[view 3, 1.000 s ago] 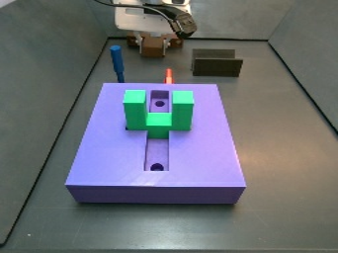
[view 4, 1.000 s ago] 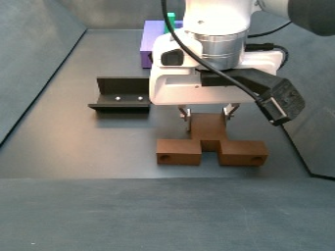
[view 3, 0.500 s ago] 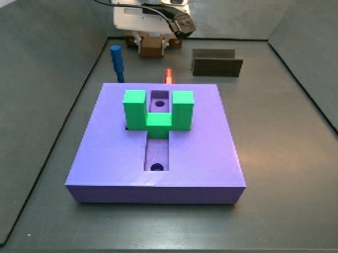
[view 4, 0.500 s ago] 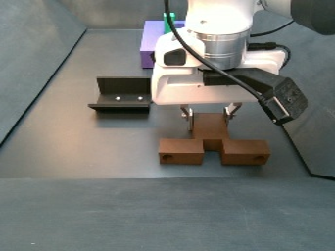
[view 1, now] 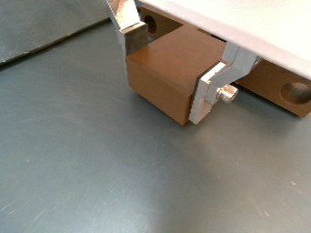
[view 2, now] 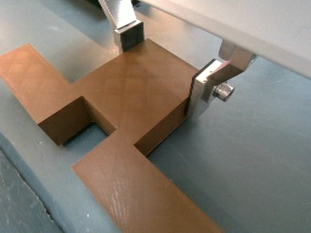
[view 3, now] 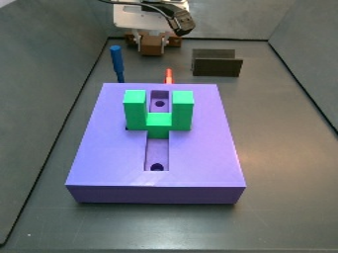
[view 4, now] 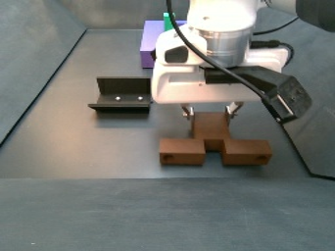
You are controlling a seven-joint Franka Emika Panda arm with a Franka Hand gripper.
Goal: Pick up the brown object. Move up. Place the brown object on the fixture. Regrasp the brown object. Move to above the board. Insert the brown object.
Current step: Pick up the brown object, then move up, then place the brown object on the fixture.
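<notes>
While the brown object (view 4: 214, 145) lies flat on the dark floor, it is straddled by the gripper (view 4: 211, 112), which is set low over the narrow stem of the piece. In both wrist views the silver fingers (view 1: 223, 82) are seen on opposite sides of the brown stem, and in a wrist view one pad (view 2: 206, 87) appears pressed against its side face while the opposite finger (view 2: 126, 27) sits at the stem's top edge, so the jaws look drawn in against the piece; whether a firm grip is made cannot be told for certain. Below the gripper in a side view, the forked wide end of the brown object (view 2: 85, 114) is seen spreading into two blocks with a notch between them, and a round hole (view 1: 295, 90) is visible in one of the blocks in a wrist view. The fixture (view 4: 118, 95) is placed well apart from the gripper, to its side on the floor. Beyond the gripper, the board (view 3: 158, 141) is seen with its green U-shaped block (view 3: 158, 109) standing across the central slot (view 3: 157, 154). Between the board and the gripper, a thin red peg (view 3: 169, 75) and a blue peg (view 3: 117, 60) are found near the board's far edge.
</notes>
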